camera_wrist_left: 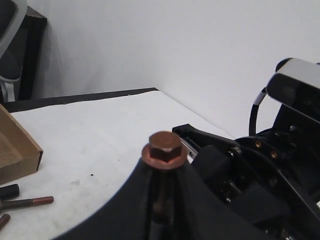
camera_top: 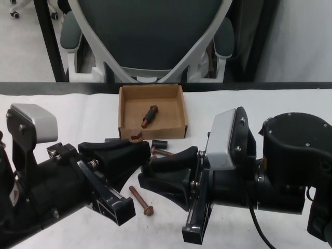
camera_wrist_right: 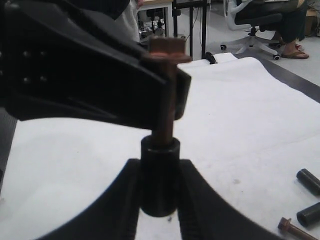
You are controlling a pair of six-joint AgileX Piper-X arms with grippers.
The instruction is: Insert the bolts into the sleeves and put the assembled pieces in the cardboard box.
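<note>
In the clenched fingers of the left gripper (camera_wrist_left: pixel 162 180), a copper-coloured hex-head metal bolt (camera_wrist_left: pixel 161 150), head up. Between the closed fingers of the right gripper (camera_wrist_right: pixel 160 200), a short black cylindrical sleeve (camera_wrist_right: pixel 160 175), above the white-covered counter (camera_top: pixel 88 114). Bolt shank at the sleeve's mouth, seemingly just inside; depth hard to tell. Just beyond, in the open brown cardboard box (camera_top: pixel 153 133), one assembled bolt-and-sleeve piece (camera_top: pixel 149 115). On the counter nearby, two loose copper bolts (camera_top: pixel 141 200) and two spare black sleeves (camera_wrist_right: pixel 308 181).
</note>
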